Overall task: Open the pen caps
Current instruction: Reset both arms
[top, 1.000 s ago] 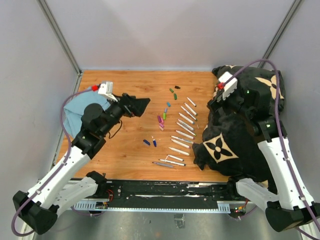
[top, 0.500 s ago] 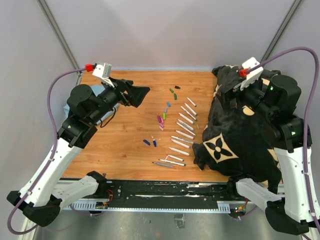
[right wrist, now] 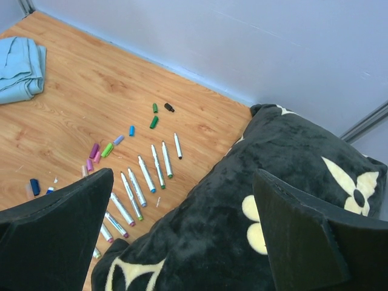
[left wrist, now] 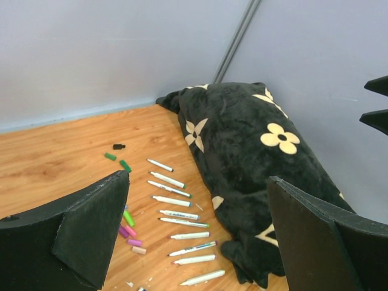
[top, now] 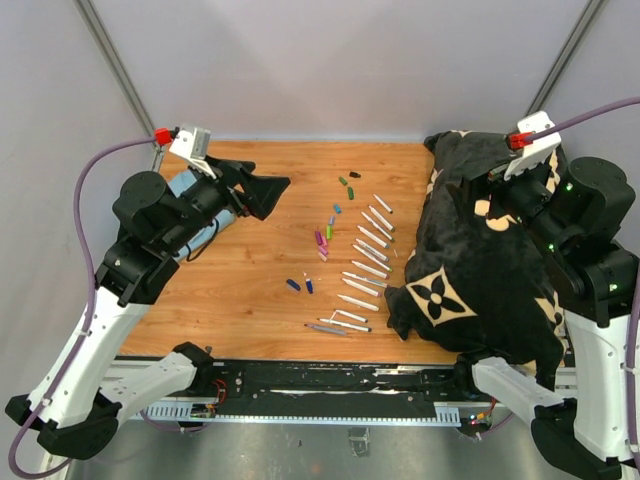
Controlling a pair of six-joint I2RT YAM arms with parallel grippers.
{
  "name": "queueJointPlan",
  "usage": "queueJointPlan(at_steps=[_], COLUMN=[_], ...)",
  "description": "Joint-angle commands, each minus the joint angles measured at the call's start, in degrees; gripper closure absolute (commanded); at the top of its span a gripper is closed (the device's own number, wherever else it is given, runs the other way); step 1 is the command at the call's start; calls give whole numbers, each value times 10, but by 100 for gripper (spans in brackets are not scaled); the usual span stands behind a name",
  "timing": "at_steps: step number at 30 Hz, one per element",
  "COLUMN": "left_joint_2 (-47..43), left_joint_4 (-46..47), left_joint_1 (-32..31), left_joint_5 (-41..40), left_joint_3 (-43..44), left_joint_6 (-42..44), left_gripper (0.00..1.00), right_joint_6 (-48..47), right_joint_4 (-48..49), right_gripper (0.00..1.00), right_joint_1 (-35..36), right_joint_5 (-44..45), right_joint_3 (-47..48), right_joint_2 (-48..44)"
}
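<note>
Several pen caps (top: 322, 239) in green, purple, pink, blue and black lie loose on the wooden table (top: 240, 290), left of a slanted row of white pens (top: 371, 254). In the left wrist view the caps (left wrist: 128, 217) show beside the pens (left wrist: 173, 200); in the right wrist view the caps (right wrist: 107, 149) lie left of the pens (right wrist: 145, 173). My left gripper (top: 268, 190) hangs open high over the table's back left, its fingers (left wrist: 91, 230) empty. My right gripper (top: 468, 190) is open above the black cushion, with nothing between its fingers (right wrist: 315, 236).
A big black plush cushion (top: 470, 270) with cream flowers covers the table's right side and touches the pen row's near end. A folded light blue cloth (right wrist: 21, 70) lies at the back left corner. Grey walls close in on three sides.
Both arms have lifted and pulled outward: the left gripper toward the back left, the right gripper toward the back right. Both stayed open. Pens and caps have not moved.
</note>
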Motion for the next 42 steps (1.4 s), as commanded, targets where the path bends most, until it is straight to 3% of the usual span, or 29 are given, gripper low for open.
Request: queueJointPlan(at_steps=[1,23,42], left_joint_2=[-14,-12,-8], left_joint_4=[-18,-1,0], left_joint_1=[3,3,3], left_joint_5=[1,13,2], left_joint_3=[11,-26,-42], left_joint_6=[11,19,26], left_gripper=[1,1,1], right_joint_6=[3,-46,-31], right_joint_4=[-15,-20,-19], right_gripper=[2,2,2], right_joint_1=[-8,-8,-8], right_joint_5=[16,15,22], right_joint_3=[14,-10,-28], right_joint_2=[-5,-3,-11])
